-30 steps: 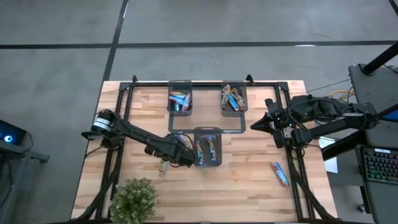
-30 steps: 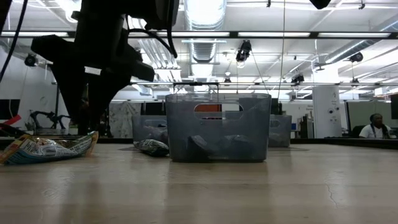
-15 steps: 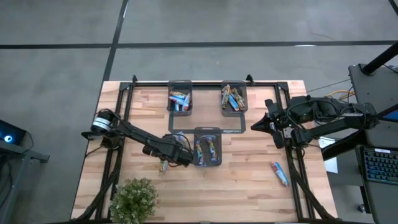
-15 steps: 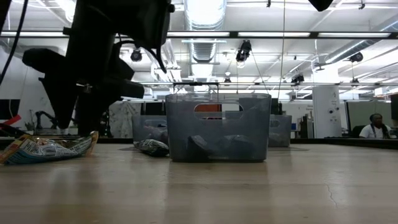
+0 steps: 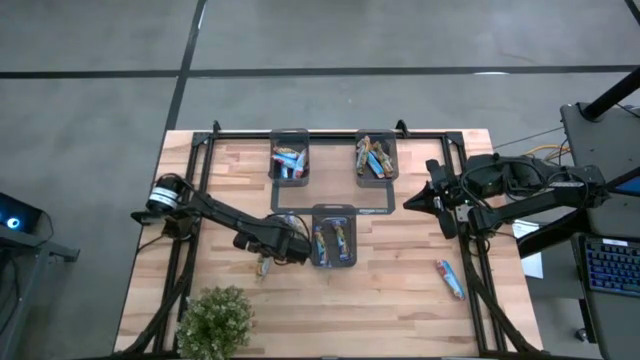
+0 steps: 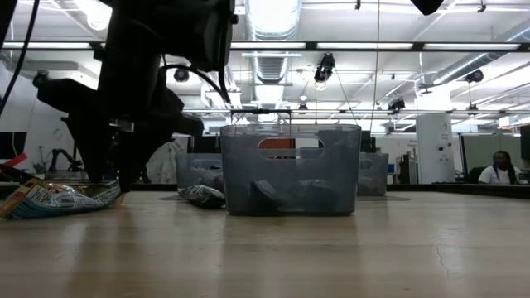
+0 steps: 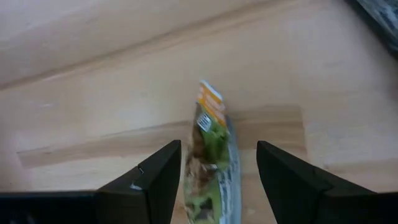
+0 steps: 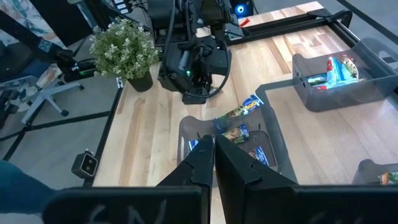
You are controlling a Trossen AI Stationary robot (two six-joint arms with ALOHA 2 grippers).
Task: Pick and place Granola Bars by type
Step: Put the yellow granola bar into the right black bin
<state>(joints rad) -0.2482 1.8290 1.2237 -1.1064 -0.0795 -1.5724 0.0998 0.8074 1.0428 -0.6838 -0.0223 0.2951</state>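
Wooden counter [image 5: 400, 270], my left claw [image 5: 265, 262] low over a single granola bar [image 7: 211, 155].

Largest first: the slatted counter carries three dark grey trays, one [image 5: 333, 238] just beside my left claw and two [image 5: 290, 155] [image 5: 376, 156] well beyond it, each holding wrapped granola bars in blue, red and green. A potted plant [image 5: 214, 318] stands near the counter's front edge, close to my left arm. My left claw is about half open, one finger [image 7: 149, 186] on either side of the green-and-orange bar, which lies flat on the wood between them; the fingers hold nothing. My right claw [image 5: 410, 203] hangs well apart, over the counter's right side, its two fingers pressed together and empty. One more blue bar [image 5: 449, 279] lies loose on the wood near that claw.
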